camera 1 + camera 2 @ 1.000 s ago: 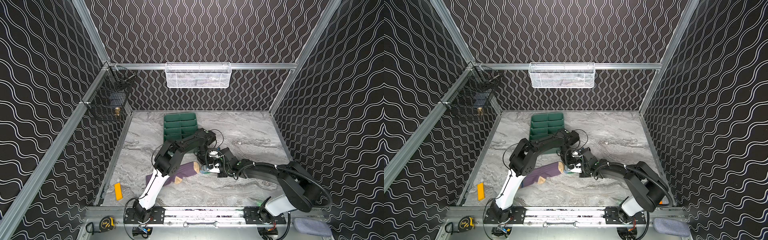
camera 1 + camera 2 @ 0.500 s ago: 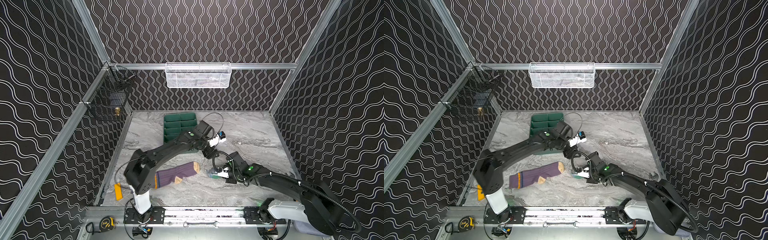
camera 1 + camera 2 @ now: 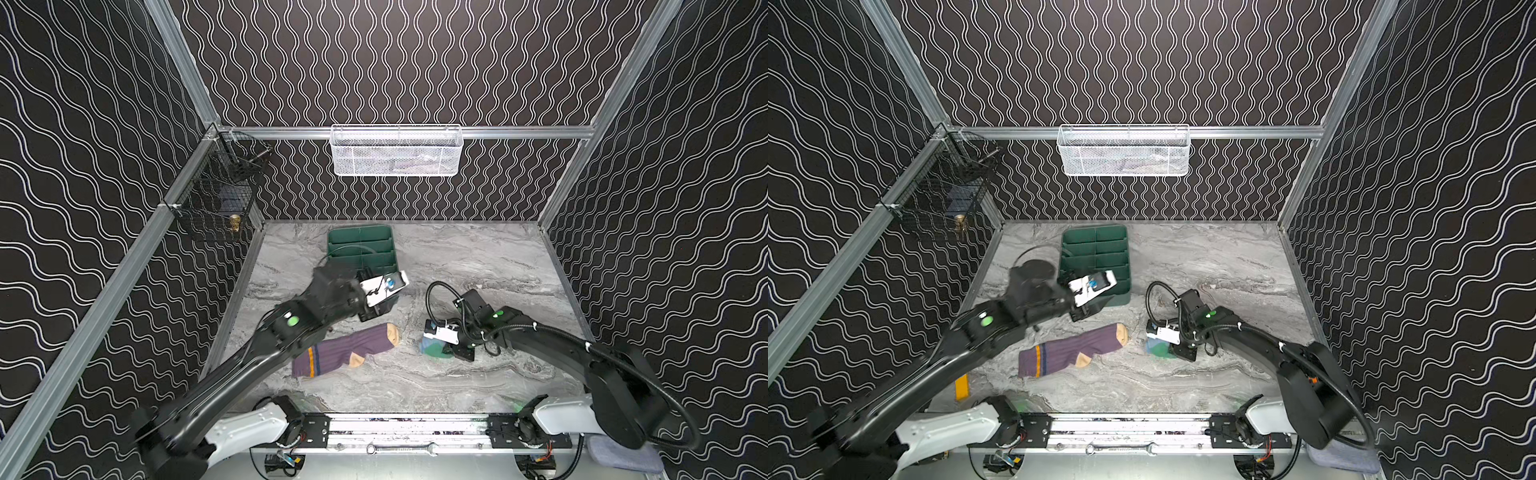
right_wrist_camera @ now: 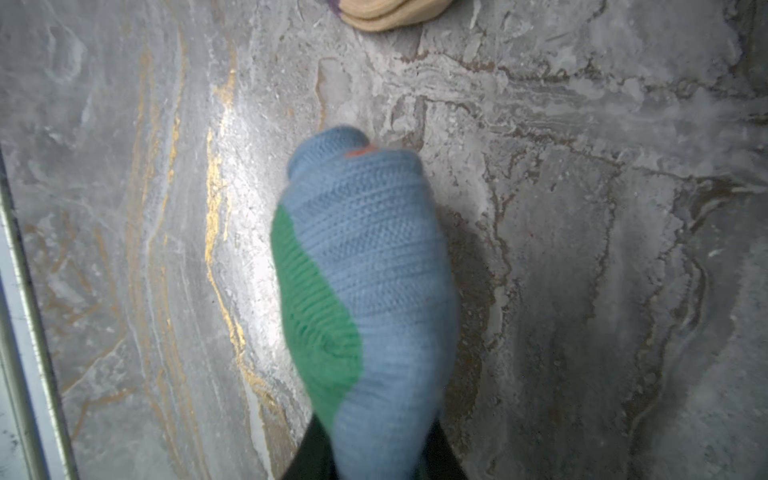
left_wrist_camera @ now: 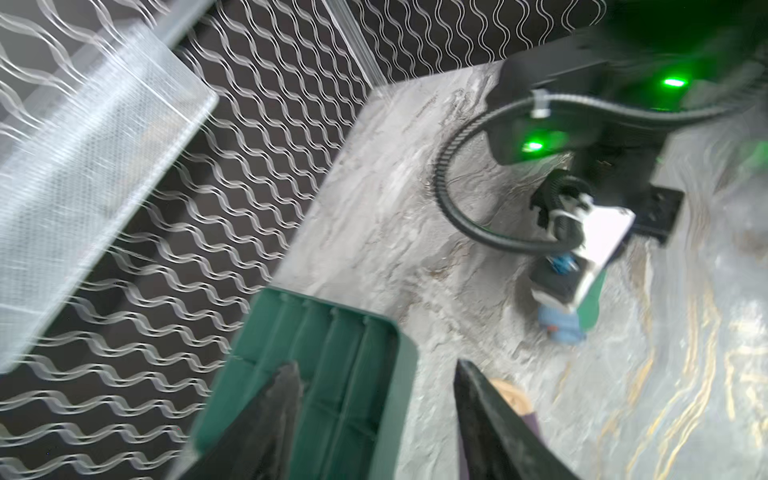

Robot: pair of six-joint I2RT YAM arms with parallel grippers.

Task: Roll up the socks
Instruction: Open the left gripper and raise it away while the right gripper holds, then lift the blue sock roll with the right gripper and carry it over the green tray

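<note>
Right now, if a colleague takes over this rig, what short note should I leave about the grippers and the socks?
Left gripper: open, empty, raised by the near edge of the green tray.
Right gripper: shut on the blue sock, low at the table.
Blue sock: bunched into a compact bundle, just right of the purple sock's tan toe.
Purple sock: flat at full length on the table, touched by neither gripper.
Done: the blue sock looks rolled, but is not released.
Left: release it, then roll the purple sock.
</note>
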